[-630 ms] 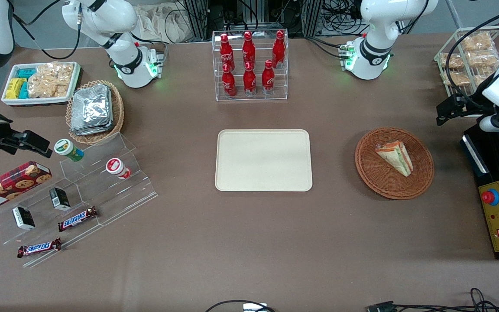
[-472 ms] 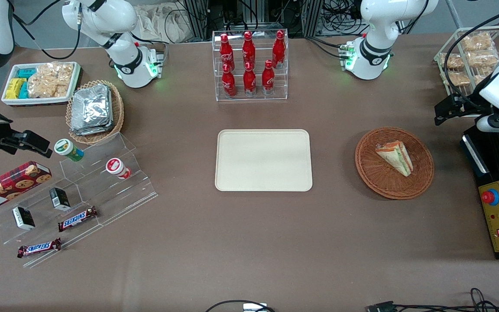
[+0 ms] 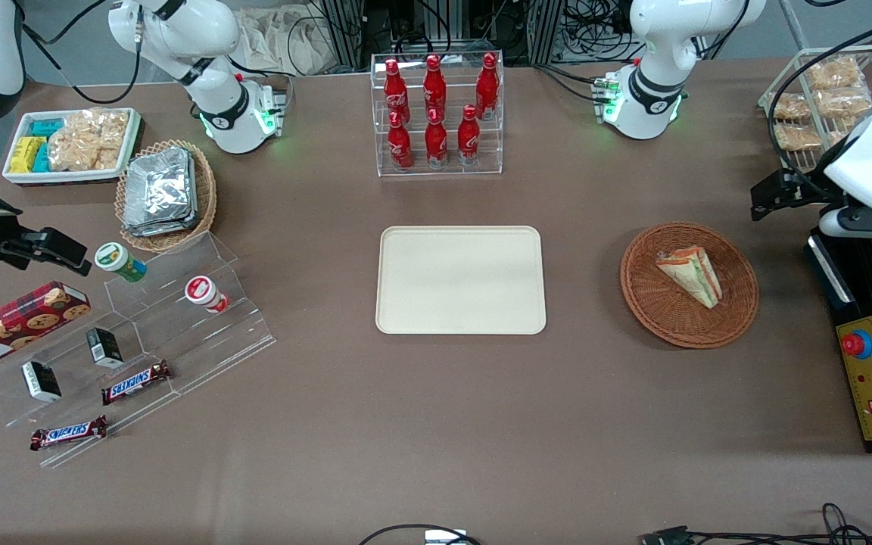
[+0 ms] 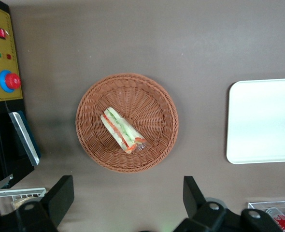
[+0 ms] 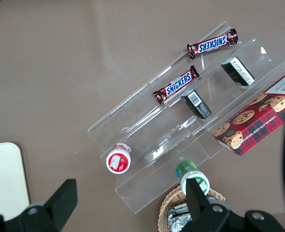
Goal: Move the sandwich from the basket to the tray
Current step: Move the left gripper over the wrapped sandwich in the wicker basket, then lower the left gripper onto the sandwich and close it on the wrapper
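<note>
The sandwich (image 4: pixel 122 130) is seen lying in the basket (image 4: pixel 157 96); the hand (image 4: pixel 125 200), fingers spread apart, is held above the tabletop (image 4: pixel 133 38) beside the basket, with the tray (image 3: pixel 460 279) at the basket's 9 o'clock in the front view.

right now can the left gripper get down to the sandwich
Probably yes. The gripper hangs open above the table beside the basket, toward the working arm's end. The sandwich lies in the shallow basket, alone, with nothing above it.
</note>
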Action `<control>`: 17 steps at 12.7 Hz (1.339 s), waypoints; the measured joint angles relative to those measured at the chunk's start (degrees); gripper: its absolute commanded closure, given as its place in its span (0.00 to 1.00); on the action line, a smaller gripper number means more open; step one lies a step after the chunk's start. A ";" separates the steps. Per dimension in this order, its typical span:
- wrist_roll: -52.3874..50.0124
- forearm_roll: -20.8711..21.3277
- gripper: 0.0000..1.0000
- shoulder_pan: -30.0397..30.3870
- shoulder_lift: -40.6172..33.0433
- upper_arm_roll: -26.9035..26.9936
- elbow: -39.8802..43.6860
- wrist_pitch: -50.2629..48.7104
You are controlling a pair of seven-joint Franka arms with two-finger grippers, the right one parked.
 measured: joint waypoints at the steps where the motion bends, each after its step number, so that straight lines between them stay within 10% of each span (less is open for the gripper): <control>1: -0.72 0.00 0.00 0.03 0.14 0.12 -1.79 1.20; 17: -18.78 0.05 0.00 2.24 -3.09 0.87 -40.22 41.93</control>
